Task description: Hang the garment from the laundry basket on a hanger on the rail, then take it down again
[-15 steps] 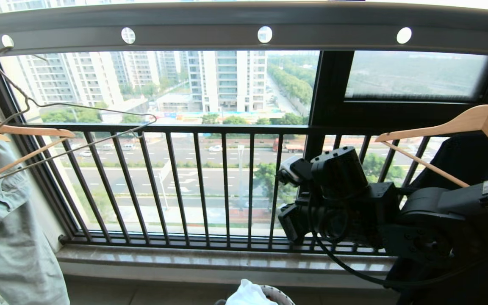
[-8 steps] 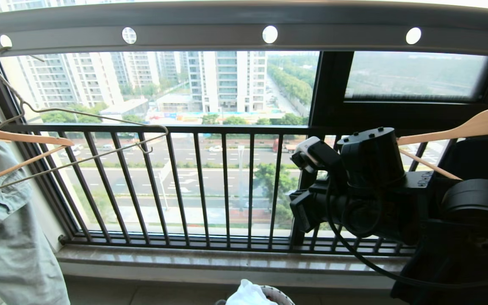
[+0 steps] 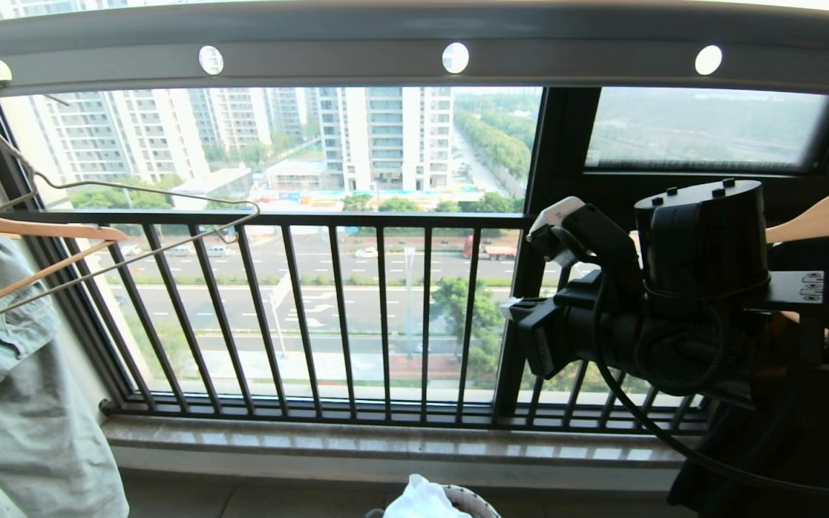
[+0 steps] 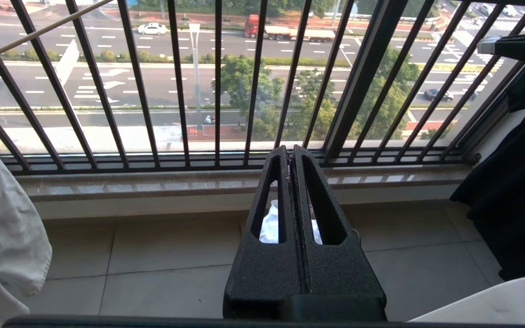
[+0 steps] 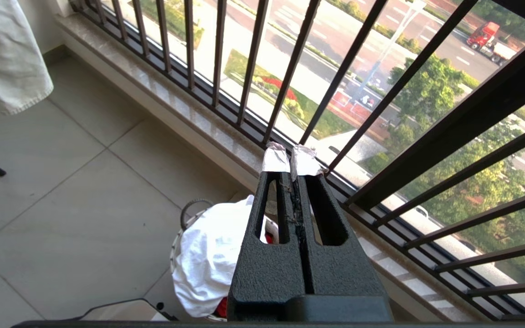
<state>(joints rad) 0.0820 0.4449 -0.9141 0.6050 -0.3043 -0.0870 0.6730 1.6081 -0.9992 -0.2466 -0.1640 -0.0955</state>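
The white garment (image 5: 208, 255) lies bunched in the laundry basket (image 5: 179, 246) on the floor below the window; its top shows in the head view as the garment (image 3: 422, 500) in the basket (image 3: 476, 498). The bare wire hanger (image 3: 134, 188) hangs by its hook from the leftmost hole of the grey rail (image 3: 350, 43). My right gripper (image 3: 555, 214) is raised at the right, shut and empty, with taped tips (image 5: 275, 159) high above the basket. My left gripper (image 4: 290, 152) is shut on nothing and points at the sill; the garment (image 4: 269, 223) shows through its finger slots.
A pale green-grey garment (image 3: 19, 403) on wooden hangers (image 3: 40, 232) hangs at the left. Behind my right arm at the right hang a black garment (image 4: 517, 191) and another wooden hanger (image 3: 828, 214). The black barred railing (image 3: 386, 316) and stone sill (image 3: 314, 439) close the front.
My right arm has risen and drawn back to the right, still shut. The wire hanger sways a little on the rail.
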